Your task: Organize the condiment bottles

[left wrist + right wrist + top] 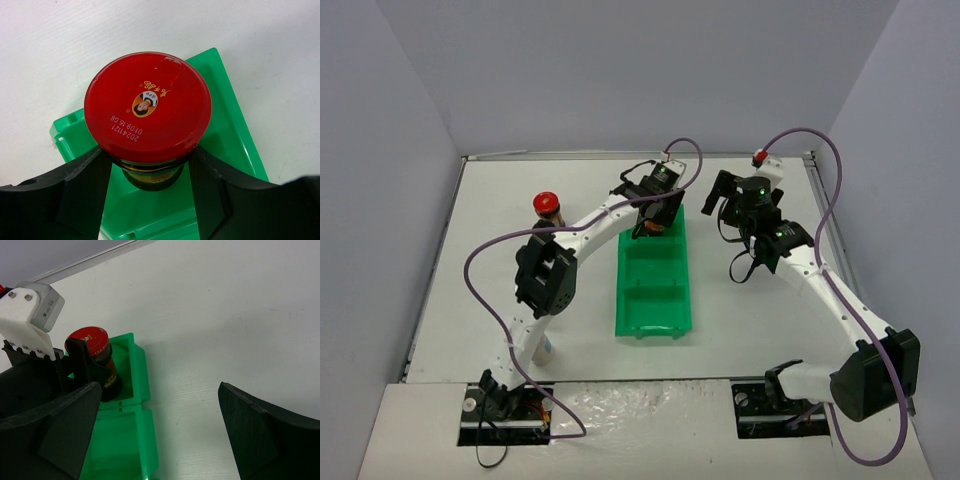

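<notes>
— Over the far compartment of the green three-compartment bin (655,300), I've got the red-capped dark jar (147,107). Its base sits below the rim in the right wrist view, but I cannot tell whether it touches the floor.

— What's the grip?

— Left gripper (148,159) is pinching the jar just under the cap, one finger on each side. Right gripper (159,390) is spread wide with nothing between its fingers, hanging near the bin's far right corner.

— So which step are you on?

— Placing, I'd judge, and early in the job: this is the only bottle at the bin. The middle and near compartments show nothing inside. The next move calls for lowering until the jar stands, then spreading the fingers and lifting straight up so the cap isn't clipped.

— And after that?

— Its twin, I think. A second red-capped jar (548,207) stands upright towards the far left corner of the worktop (770,330), well apart from the bin. I can't make out the other bottles.
</notes>
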Controlling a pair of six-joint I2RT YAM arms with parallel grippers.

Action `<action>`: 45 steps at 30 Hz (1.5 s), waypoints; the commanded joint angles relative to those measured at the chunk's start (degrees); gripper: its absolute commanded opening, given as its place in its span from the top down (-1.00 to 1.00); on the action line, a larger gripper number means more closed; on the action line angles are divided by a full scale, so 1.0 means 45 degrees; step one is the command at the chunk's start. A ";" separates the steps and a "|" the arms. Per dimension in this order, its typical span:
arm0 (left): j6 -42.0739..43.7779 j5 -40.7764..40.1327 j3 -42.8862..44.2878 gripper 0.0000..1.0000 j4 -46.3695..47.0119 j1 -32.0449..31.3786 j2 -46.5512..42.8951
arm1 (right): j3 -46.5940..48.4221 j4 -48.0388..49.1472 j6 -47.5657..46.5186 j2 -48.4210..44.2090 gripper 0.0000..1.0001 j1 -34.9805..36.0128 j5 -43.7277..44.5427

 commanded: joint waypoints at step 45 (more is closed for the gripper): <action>0.0819 0.0143 0.3054 1.00 -0.3504 -0.0128 0.0158 | 0.0021 0.0784 0.0132 0.0240 -1.00 0.0179 0.0535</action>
